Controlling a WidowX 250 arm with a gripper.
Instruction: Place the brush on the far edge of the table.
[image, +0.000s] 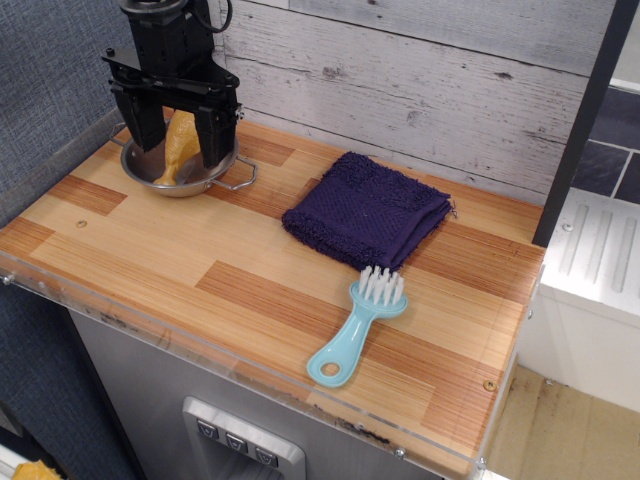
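Near front edge, brush, well apart from hand, open.

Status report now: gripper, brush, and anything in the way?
Gripper open, empty, above metal pot at far left. Brush flat near front edge of table, untouched. Purple cloth lies behind brush.

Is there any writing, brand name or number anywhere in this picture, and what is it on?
No readable text anywhere.
The brush, the purple cloth, the metal pan and the gripper carry no visible lettering.
The three buttons on the grey base below the table show marks too small to read.
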